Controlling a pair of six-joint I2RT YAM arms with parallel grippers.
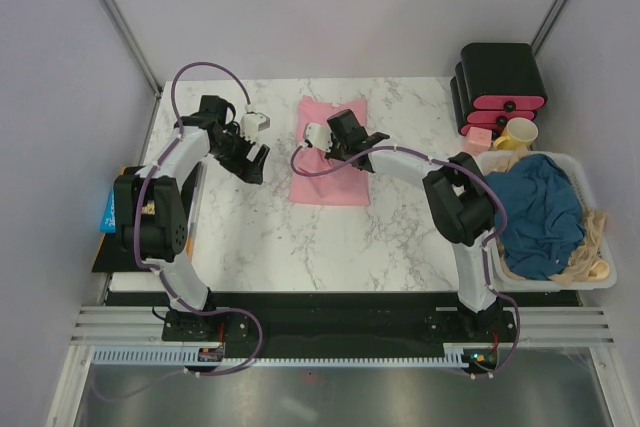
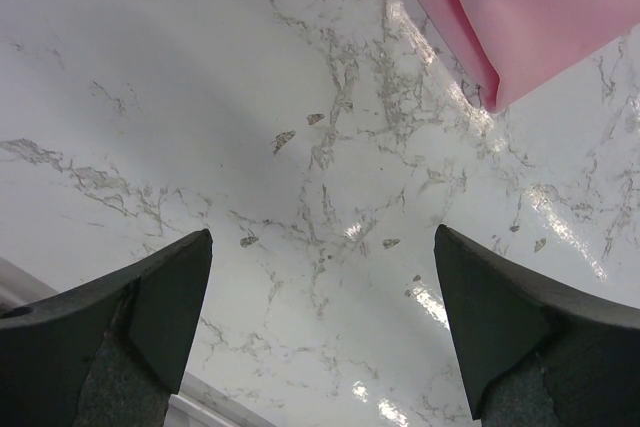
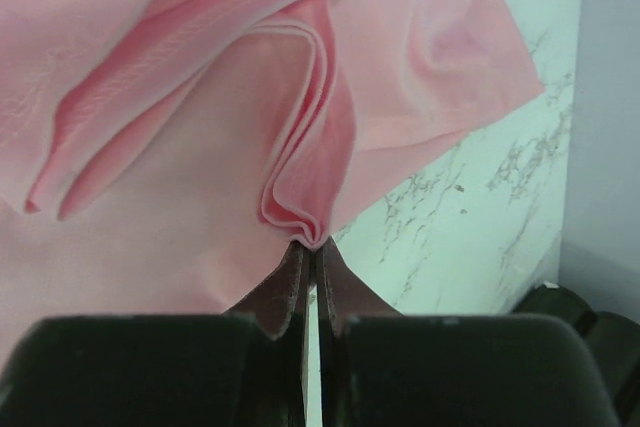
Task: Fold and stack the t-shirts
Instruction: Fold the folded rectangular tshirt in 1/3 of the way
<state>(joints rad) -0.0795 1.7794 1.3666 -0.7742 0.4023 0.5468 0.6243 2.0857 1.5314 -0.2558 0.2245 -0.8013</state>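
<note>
The light pink t-shirt (image 1: 332, 185) lies partly folded on the marble table (image 1: 260, 237), behind its middle. My right gripper (image 1: 338, 147) is over the shirt's centre. In the right wrist view that gripper (image 3: 312, 247) is shut on a bunched fold of the pink t-shirt (image 3: 150, 197), and the cloth rises in ridges from the pinch. My left gripper (image 1: 256, 165) hovers open over bare marble to the shirt's left, nothing between its fingers (image 2: 150, 307). A corner of the pink t-shirt (image 2: 520, 17) shows at the top right of the left wrist view. The dark teal-blue t-shirt (image 1: 540, 212) lies crumpled in a white basket (image 1: 560, 287) at the right.
Black plastic boxes with pink fronts (image 1: 500, 82) stand at the back right, with a yellow cup (image 1: 520, 133) in front of them. Beige cloth (image 1: 592, 247) hangs over the basket's right side. Grey walls enclose the table on three sides.
</note>
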